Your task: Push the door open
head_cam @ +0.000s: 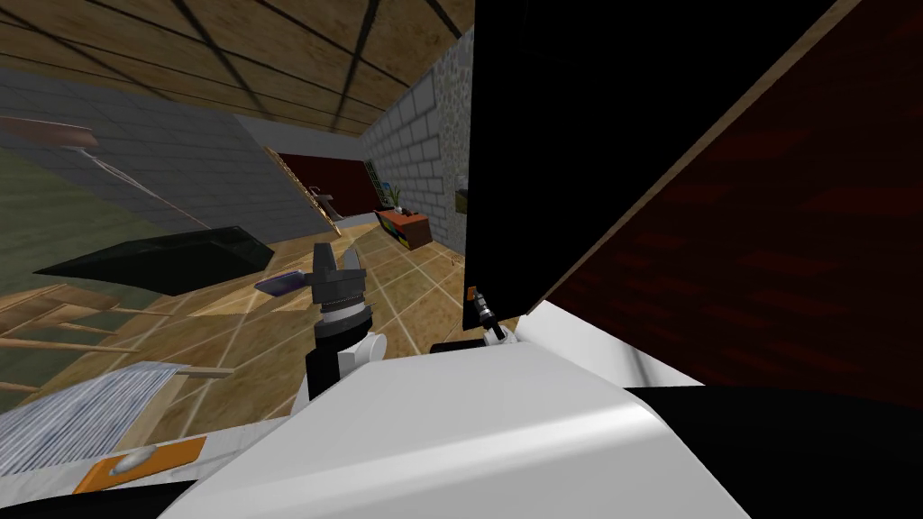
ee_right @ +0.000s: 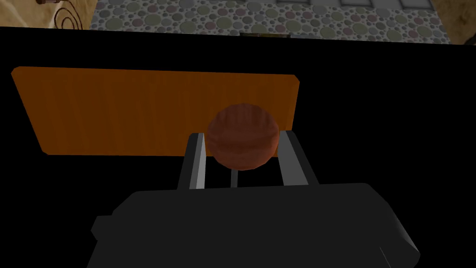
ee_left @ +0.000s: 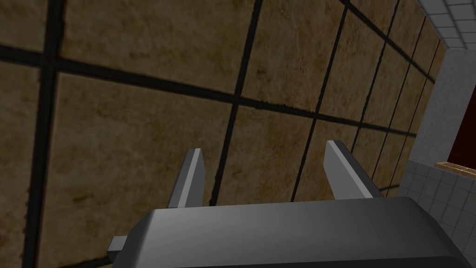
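Note:
A round brown door knob (ee_right: 241,142) sits on an orange plate (ee_right: 139,111), which is set in a flat black face. My right gripper (ee_right: 242,134) is shut on the knob, one finger pressing each side. In the head view the right gripper (head_cam: 482,305) is at the lower corner of that black face (head_cam: 586,135), beside a sliver of the orange plate (head_cam: 470,293). A dark red wall with a pale edge slants away to the right. My left gripper (head_cam: 338,263) is raised over the floor on the left, its fingers (ee_left: 189,179) open and empty.
A black wedge-shaped object (head_cam: 171,257) and a small purple item (head_cam: 279,283) lie on the tan tiled floor to the left. A low cabinet with a plant (head_cam: 406,225) stands against the grey brick wall (head_cam: 415,153) ahead. A grey striped surface (head_cam: 81,419) is near left.

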Available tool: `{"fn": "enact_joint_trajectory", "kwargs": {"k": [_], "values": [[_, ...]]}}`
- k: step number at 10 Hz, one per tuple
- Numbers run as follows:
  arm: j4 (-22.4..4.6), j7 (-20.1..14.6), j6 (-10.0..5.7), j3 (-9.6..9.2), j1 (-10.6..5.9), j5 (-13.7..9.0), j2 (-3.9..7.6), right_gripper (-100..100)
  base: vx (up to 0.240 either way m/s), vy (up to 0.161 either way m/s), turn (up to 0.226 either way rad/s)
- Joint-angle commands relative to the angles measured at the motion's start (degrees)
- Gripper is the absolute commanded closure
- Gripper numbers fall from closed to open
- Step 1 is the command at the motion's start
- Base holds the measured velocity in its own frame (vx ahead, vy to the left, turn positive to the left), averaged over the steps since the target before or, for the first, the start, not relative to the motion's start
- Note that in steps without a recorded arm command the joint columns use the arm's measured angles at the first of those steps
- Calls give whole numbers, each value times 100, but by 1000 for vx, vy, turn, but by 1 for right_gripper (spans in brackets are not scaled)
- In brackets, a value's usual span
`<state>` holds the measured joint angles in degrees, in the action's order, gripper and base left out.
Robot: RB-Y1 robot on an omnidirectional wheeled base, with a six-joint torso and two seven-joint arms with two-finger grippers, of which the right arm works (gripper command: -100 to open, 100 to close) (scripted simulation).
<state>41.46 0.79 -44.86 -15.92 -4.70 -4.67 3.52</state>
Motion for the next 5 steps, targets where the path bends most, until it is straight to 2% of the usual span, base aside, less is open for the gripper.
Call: {"fn": "enact_joint_trajectory", "kwargs": {"k": [1, 3, 4, 5], "values": [[-31, 51, 17, 170, -55, -73, 55, 100, 142, 101, -50], [-51, 92, 19, 334, -70, -147, 90, 100, 163, 103, -106], [-51, 92, 19, 334, -70, -147, 90, 100, 117, 69, -68], [-206, 91, -68, 344, -149, -166, 59, -100, -80, 48, -89]]}}
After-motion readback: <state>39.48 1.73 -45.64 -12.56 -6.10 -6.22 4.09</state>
